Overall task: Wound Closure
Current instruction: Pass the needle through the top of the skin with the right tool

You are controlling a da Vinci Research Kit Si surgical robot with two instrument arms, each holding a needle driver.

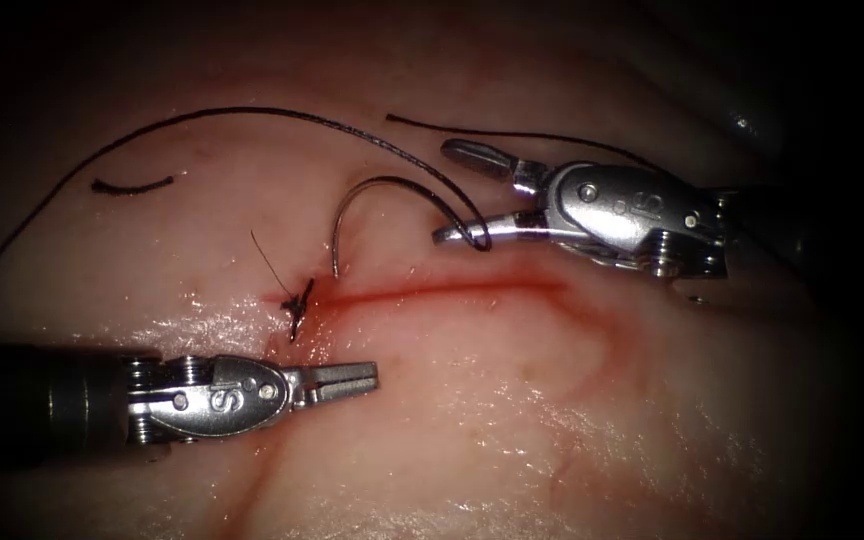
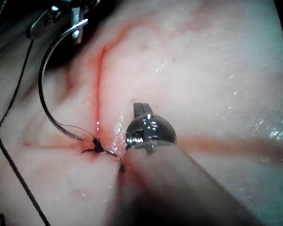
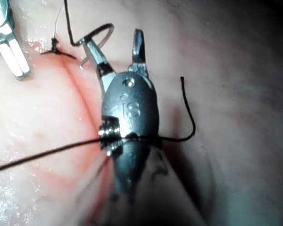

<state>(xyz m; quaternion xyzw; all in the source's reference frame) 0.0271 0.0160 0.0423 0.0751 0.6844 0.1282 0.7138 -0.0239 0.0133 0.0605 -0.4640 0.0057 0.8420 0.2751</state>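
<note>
Your tissue [image 1: 512, 400] lies with its cut [image 1: 452, 290] running left to right, a knot [image 1: 299, 300] tied at its left end. Your right tool [image 1: 457, 195] has its jaws apart, and the needle's thread end rests by its lower jaw, gripped by nothing. Your left tool [image 1: 352, 378], near the cut, has jaws together on nothing. The needle [image 1: 372, 195] arcs over the far side, its tip at the tissue by the knot. The thread [image 1: 252, 112] trails far left. I judge another stitch is starting; you need a firm hold on the needle.
</note>
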